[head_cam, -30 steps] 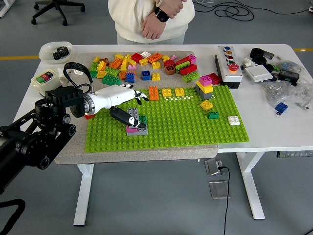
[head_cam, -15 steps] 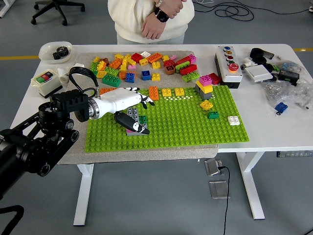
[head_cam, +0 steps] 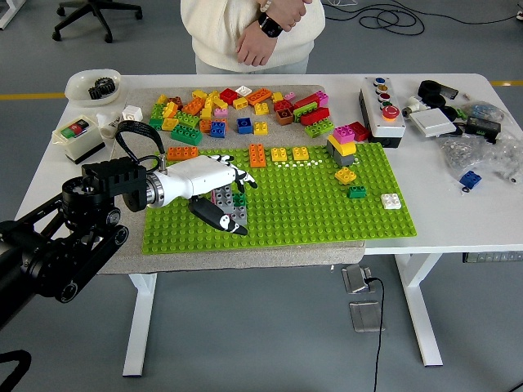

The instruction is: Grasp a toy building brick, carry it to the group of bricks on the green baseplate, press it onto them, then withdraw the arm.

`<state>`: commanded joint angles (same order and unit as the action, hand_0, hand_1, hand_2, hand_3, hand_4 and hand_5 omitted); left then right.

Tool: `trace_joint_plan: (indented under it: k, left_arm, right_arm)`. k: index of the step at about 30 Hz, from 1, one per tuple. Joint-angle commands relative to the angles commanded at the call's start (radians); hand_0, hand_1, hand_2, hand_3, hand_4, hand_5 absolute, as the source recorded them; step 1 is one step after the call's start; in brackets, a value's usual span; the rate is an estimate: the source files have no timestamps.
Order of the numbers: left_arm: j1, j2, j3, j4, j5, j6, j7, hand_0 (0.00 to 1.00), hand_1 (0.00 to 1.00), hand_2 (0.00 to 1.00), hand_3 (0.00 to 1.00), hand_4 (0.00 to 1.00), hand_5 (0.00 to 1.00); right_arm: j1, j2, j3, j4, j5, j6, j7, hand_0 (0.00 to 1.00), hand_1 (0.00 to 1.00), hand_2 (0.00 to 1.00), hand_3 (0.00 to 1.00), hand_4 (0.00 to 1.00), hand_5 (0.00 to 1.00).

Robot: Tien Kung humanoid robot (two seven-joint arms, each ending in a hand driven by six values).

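Head view: the left hand (head_cam: 214, 186) lies low over the near-left part of the green baseplate (head_cam: 310, 208), directly above the grey brick stack (head_cam: 231, 206). The fingers (head_cam: 243, 177) are spread and relaxed, clamped on nothing; the dark thumb points toward the near edge of the baseplate. Compared with one second ago, the hand has shifted slightly toward the near side, and the stack that was partly covered then now shows a grey top with a pink and a green brick beside it. No brick is visible in the hand. Judgement: the brick has been pressed onto the group and released, so the remaining step is withdrawal of the arm.

Other placed bricks stand on the baseplate: an orange brick (head_cam: 257, 154), two yellow bricks (head_cam: 289, 153), a pink-yellow-grey tower (head_cam: 342, 144) and a white brick (head_cam: 391, 201). A loose pile of bricks (head_cam: 237, 108) lies just beyond the far edge of the baseplate on a grey mat (head_cam: 122, 253). The white tabletop (head_cam: 458, 214) also carries a button box (head_cam: 381, 109) and a white bowl (head_cam: 91, 85). A person (head_cam: 253, 33) stands at the far side with hands clasped, touching nothing. The floor is grey; an office chair stands at upper left. The right arm is out of view.
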<state>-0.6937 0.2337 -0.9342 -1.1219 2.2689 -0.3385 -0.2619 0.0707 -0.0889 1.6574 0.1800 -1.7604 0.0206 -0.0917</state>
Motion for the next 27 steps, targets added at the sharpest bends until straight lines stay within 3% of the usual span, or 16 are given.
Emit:
trace_joint_plan:
  k: [11,27]
  left_arm:
    - [0.006,0.024,0.035,-0.035,0.000,-0.001,0.002,0.998,0.915,0.718,0.852,0.998,0.676]
    - [0.008,0.040,0.028,-0.031,0.000,-0.008,0.008,0.998,0.916,0.722,0.854,0.998,0.688]
  right_arm:
    - [0.000,0.000,0.003,0.000,0.003,0.000,0.000,0.745,0.640,0.682,0.642,0.855,0.573]
    - [-0.003,0.001,0.001,0.000,0.004,0.000,0.000,0.744,0.640,0.682,0.641,0.854,0.571]
